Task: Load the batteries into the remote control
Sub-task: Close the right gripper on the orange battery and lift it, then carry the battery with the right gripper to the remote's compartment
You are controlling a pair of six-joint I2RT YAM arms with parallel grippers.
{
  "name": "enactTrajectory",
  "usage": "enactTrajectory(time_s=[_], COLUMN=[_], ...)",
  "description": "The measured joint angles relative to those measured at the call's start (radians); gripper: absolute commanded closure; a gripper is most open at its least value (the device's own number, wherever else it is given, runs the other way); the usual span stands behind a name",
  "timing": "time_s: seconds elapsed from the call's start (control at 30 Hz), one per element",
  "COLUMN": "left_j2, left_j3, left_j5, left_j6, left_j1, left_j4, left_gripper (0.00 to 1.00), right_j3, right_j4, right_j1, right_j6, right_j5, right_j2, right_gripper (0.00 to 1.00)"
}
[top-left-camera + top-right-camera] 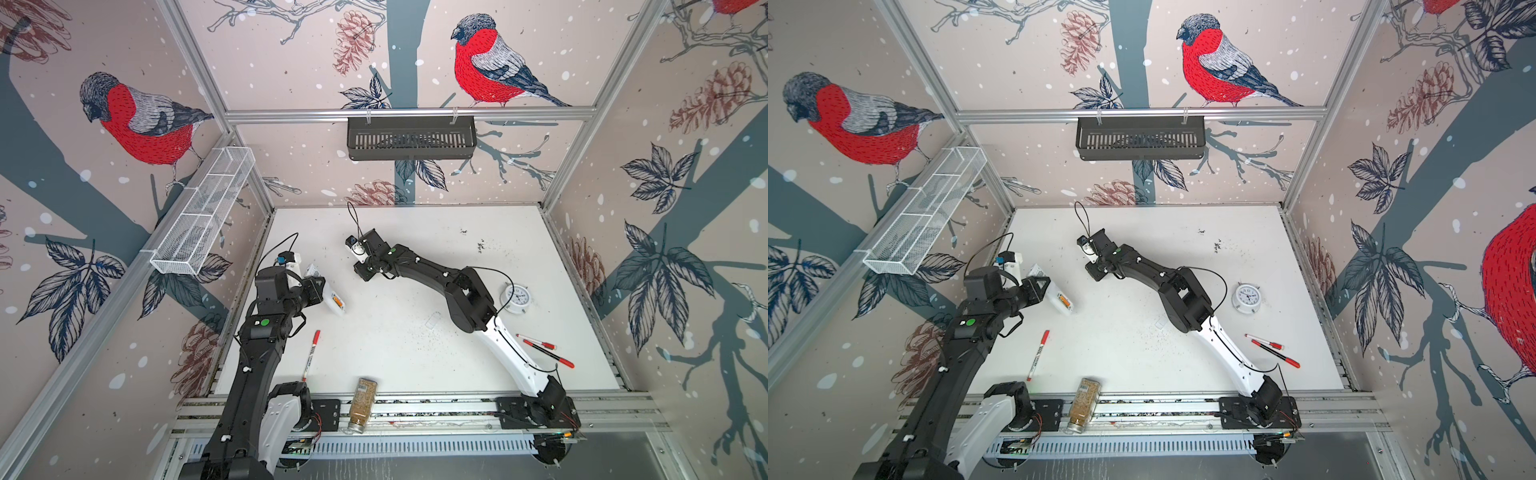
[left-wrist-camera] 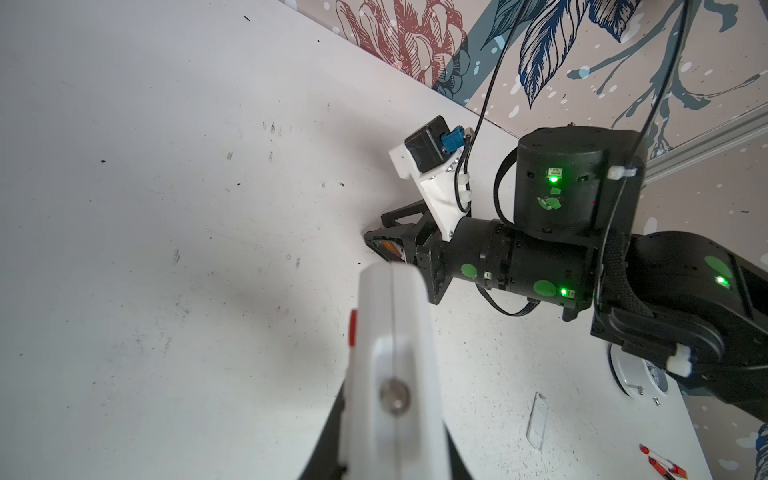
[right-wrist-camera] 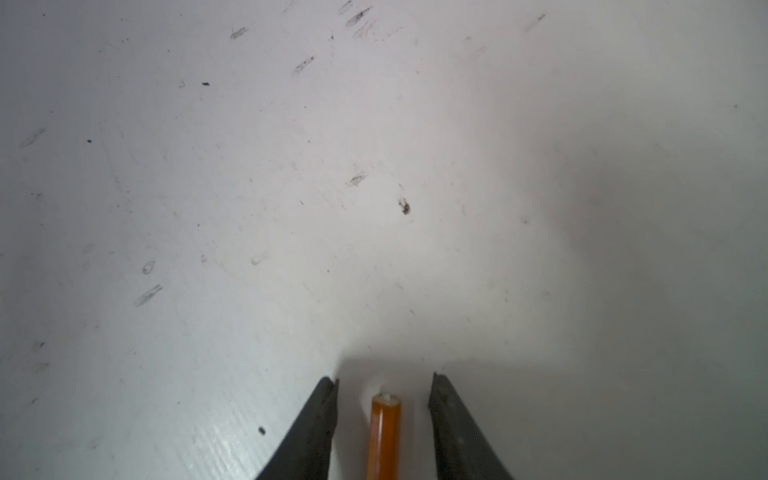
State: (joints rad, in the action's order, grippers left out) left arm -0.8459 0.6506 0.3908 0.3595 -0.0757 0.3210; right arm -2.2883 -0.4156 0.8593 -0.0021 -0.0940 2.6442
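Observation:
My left gripper (image 1: 318,286) is shut on the remote control (image 1: 332,300), holding this white bar tilted above the table on the left. One orange battery (image 1: 338,302) lies in its open compartment. In the left wrist view the remote control (image 2: 390,353) fills the space between the dark fingers (image 2: 328,440), with its red mark on one side. My right gripper (image 1: 363,271) points down at the table's middle. In the right wrist view its jaws stand open on either side of a second orange battery (image 3: 384,436) lying on the table, with a gap on each side.
A round white alarm clock (image 1: 515,297) stands at the right, with two red-capped pens (image 1: 540,345) in front of it. Another pen (image 1: 311,355) lies at the left front. A jar of grains (image 1: 363,401) lies on the front rail. A small clear plastic piece (image 1: 433,321) lies mid-table.

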Motion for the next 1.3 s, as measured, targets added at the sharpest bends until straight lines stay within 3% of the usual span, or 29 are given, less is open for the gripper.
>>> enactTrajectory(time_s=[0.13,0.6,0.93,1.1,1.3], left_j2=[0.002,0.007,0.005,-0.006,-0.02], left_j3=[-0.001,-0.002,-0.007,-0.013,-0.019], left_j5=[0.0,0.0,0.01,0.043,0.088], left_j6=[0.0,0.0,0.0,0.003,0.007], left_j1=[0.0,0.0,0.0,0.0,0.002], left_j4=[0.0,0.0,-0.009,-0.024,-0.046], left_gripper=[1.0,1.0,1.0,1.0,1.0], right_j3=[-0.006,0.026,0.051,0.059,0.246], right_j4=[-0.008,-0.029,-0.062,-0.09,-0.072], right_j1=[0.014,0.027,0.028,0.03,0.015], right_j6=[-0.006,-0.048,-0.057,-0.061,-0.061], right_j5=[0.035,0.129,0.145,0.145,0.115], right_j2=[0.002,-0.023,-0.047,-0.063,-0.208], right_gripper=[0.72,0.74,0.89,0.89,0.89])
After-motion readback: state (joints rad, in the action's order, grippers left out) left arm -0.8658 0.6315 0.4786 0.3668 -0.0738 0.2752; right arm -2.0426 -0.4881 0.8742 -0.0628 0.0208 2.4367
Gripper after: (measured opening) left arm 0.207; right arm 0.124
